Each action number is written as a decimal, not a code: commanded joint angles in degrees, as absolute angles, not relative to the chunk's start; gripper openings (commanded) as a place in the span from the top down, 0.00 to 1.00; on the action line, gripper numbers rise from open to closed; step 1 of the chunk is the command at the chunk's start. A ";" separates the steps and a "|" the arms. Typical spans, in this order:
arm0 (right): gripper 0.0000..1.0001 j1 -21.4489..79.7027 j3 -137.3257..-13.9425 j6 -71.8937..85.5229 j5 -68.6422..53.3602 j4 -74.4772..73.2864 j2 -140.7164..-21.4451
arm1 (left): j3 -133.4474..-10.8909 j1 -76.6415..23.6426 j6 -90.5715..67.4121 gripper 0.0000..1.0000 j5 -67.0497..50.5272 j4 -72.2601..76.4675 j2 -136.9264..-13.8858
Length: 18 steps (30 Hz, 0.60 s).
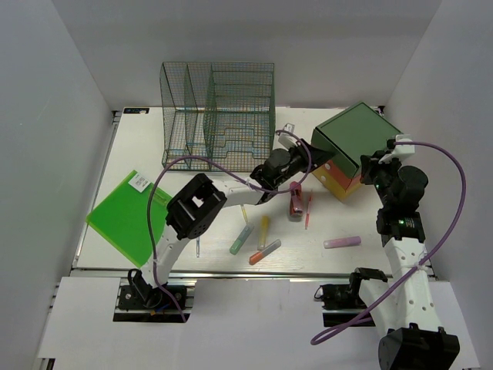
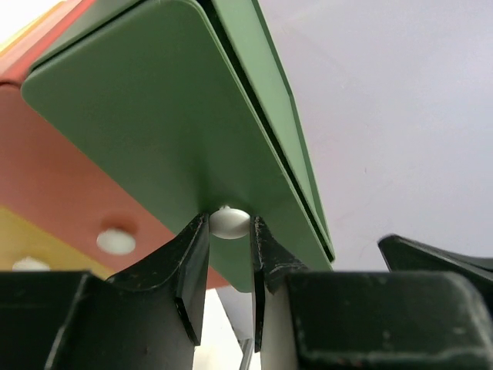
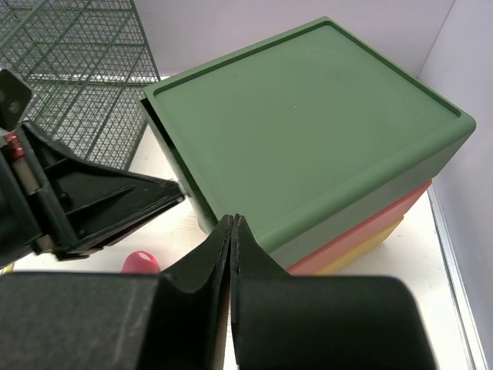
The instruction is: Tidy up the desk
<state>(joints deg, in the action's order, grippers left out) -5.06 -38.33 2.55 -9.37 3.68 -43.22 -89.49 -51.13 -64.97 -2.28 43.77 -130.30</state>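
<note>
The drawer box (image 3: 308,116) is seen in matt green plastic, its knob (image 2: 229,222) in glossy white. The desk (image 1: 146,146) is finished smooth white.

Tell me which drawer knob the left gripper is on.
The green drawer's knob, pinched by the left gripper; the red drawer's knob sits free.

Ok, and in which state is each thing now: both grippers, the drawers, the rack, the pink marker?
left gripper: pinching the white knob of the green drawer.
right gripper: shut, holding nothing.
green drawer: seems slightly pulled out.
red drawer: looks closed.
yellow drawer: looks closed.
wire rack: upright.
pink marker: lying flat on the desk.
</note>
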 commanded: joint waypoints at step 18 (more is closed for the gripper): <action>0.96 -4.83 -37.00 0.79 -8.87 7.29 -44.47 | -75.32 -50.71 -61.44 0.76 0.79 42.01 -115.14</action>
